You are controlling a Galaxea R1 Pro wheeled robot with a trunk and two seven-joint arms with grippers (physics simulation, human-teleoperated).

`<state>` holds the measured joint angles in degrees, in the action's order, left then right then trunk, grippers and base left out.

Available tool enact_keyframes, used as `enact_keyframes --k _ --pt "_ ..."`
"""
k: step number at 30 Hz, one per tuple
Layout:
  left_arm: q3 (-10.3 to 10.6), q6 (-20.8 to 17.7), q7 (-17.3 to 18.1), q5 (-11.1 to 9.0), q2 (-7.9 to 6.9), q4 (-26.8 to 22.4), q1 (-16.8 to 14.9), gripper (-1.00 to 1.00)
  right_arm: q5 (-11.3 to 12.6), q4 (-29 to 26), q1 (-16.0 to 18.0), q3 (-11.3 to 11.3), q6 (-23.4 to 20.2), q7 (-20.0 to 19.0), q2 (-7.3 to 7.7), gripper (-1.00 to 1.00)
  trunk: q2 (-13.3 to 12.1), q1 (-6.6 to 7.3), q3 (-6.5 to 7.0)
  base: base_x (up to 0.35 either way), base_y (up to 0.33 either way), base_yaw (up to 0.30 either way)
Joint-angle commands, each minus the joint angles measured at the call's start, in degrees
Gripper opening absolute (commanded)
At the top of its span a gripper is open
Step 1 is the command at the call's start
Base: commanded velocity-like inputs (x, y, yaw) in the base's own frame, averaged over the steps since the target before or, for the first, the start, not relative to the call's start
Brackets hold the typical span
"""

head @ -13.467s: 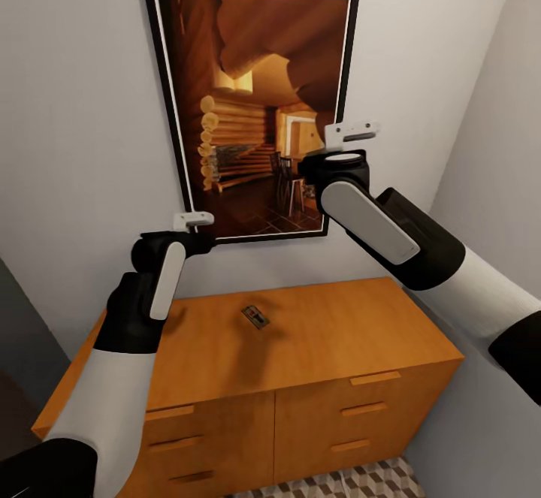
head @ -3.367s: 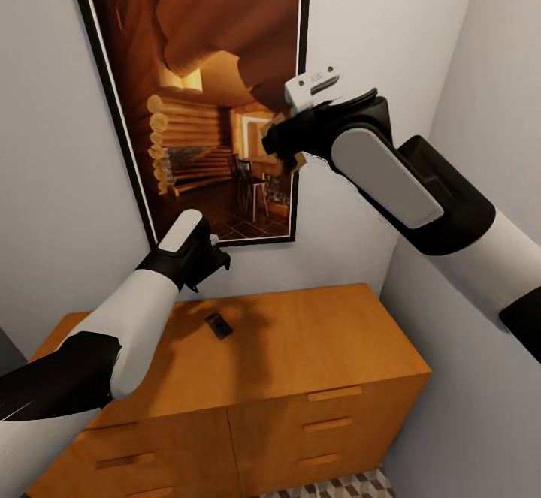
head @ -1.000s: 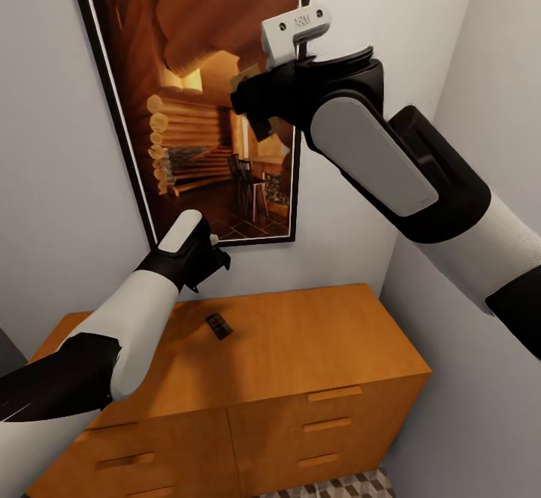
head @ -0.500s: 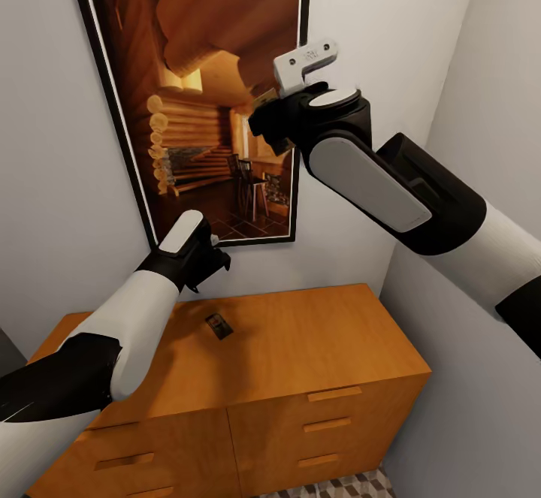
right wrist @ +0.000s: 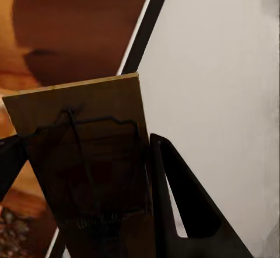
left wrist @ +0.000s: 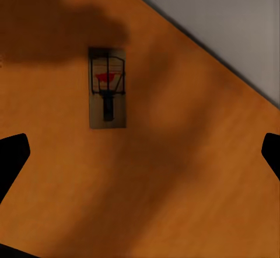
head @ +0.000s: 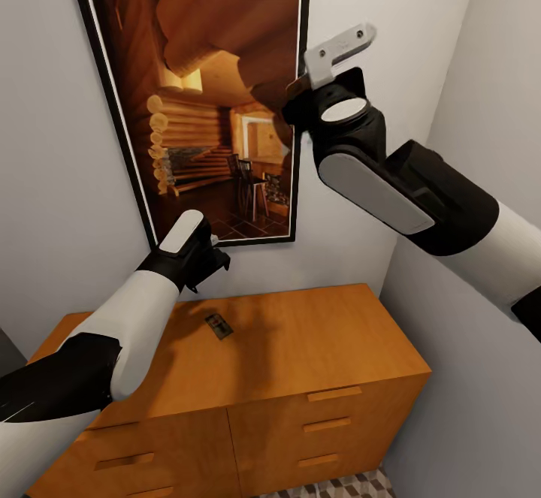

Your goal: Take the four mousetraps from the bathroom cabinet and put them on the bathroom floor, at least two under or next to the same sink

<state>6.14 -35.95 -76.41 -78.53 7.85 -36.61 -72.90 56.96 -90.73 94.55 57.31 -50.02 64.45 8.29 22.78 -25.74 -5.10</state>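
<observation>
One mousetrap (head: 219,326), a small dark board with wire parts, lies on the flat top of the orange-brown cabinet (head: 323,348). My left gripper (head: 213,259) hovers above it, pointing down. In the left wrist view the mousetrap (left wrist: 107,87) lies flat on the wood, and the left gripper (left wrist: 140,159) is open wide with its dark fingertips (left wrist: 11,161) at the picture's edges. My right gripper (head: 295,100) is raised high in front of the framed picture, shut on another mousetrap (right wrist: 87,124), whose board and wire sit between the fingers (right wrist: 175,205).
A large framed picture (head: 203,100) of a log interior hangs on the wall behind the cabinet. A grey side wall (head: 488,107) closes the right. The cabinet's slot-handled drawers (head: 330,423) face me, and a strip of patterned floor tiles (head: 330,487) shows below.
My right arm has swung its wrist to the right and turned it, carrying the held mousetrap along in front of the picture. The left arm and the mousetrap on the cabinet have stayed put.
</observation>
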Motion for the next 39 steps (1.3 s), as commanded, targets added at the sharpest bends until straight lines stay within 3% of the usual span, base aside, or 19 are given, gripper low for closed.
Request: enact_keyframes --k 1,4,8,13,14,15,16,17,19,23,32,39 --pt "0.2 -0.5 -0.4 -0.3 -0.03 -0.1 -0.1 1.0 -1.8 -0.1 0.1 0.2 0.0 1.3 0.0 -1.0 0.1 -0.04 -0.14 0.0 0.0 0.0" --pt "0.2 -0.5 -0.4 -0.3 -0.03 -0.1 -0.1 1.0 -9.5 -0.1 0.1 0.2 0.0 3.2 -0.84 -1.0 0.1 -0.04 -0.14 0.0 0.0 0.0" --pt "0.2 -0.5 -0.2 -0.4 -0.05 -0.1 -0.1 1.0 -17.9 -0.1 0.2 -0.4 -0.2 4.7 -4.18 -1.0 0.1 -0.04 -0.14 0.0 0.0 0.0" --pt "0.2 -0.5 -0.1 -0.5 -0.04 -0.2 0.0 1.0 -23.2 -0.1 0.2 -1.5 -0.3 6.9 -7.78 -1.0 0.1 -0.04 -0.14 0.0 0.0 0.0" --pt "0.1 -0.5 -0.1 -0.5 -0.03 -0.2 0.0 1.0 -24.1 -0.1 0.1 -1.8 -0.3 8.2 -9.6 -1.0 0.1 -0.04 -0.14 0.0 0.0 0.0" --pt "0.1 -0.5 -0.1 -0.5 -0.03 -0.2 0.0 1.0 -24.4 -0.1 0.1 -1.9 -0.3 9.0 -10.55 -1.0 0.1 -0.04 -0.14 0.0 0.0 0.0" --pt "0.1 -0.5 -0.1 -0.5 -0.03 -0.2 0.0 1.0 -24.4 -0.1 0.1 -1.9 -0.3 9.0 -10.55 -1.0 0.1 -0.04 -0.14 0.0 0.0 0.0" --pt "0.1 -0.5 -0.1 -0.6 -0.03 -0.2 0.0 1.0 -24.9 -0.1 0.1 -2.0 -0.4 10.5 -12.27 -1.0 0.1 -0.04 -0.14 0.0 0.0 0.0" --pt "0.1 -0.5 -0.1 -0.6 -0.03 -0.1 0.0 1.0 -25.2 -0.1 0.1 -2.0 -0.4 11.8 -13.63 -1.0 0.1 -0.04 -0.14 0.0 0.0 0.0" --pt "0.0 -0.6 -0.2 -0.6 -0.06 -0.2 0.0 1.0 -25.5 -0.1 0.1 -1.9 -0.4 13.5 -15.23 -1.0 0.1 -0.04 -0.14 0.0 0.0 0.0" --pt "-0.1 -1.2 0.1 -0.6 -0.11 -0.2 0.0 1.0 -25.6 -0.1 -0.2 -2.6 -0.4 14.5 -16.05 -1.0 0.1 -0.04 -0.14 0.0 0.0 0.0" --pt "-0.2 -1.3 0.3 -0.6 -0.12 -0.2 0.0 1.0 -25.1 -0.1 -4.7 -3.8 -0.4 14.2 -16.23 -1.0 0.1 -0.04 -0.14 0.0 0.0 0.0"
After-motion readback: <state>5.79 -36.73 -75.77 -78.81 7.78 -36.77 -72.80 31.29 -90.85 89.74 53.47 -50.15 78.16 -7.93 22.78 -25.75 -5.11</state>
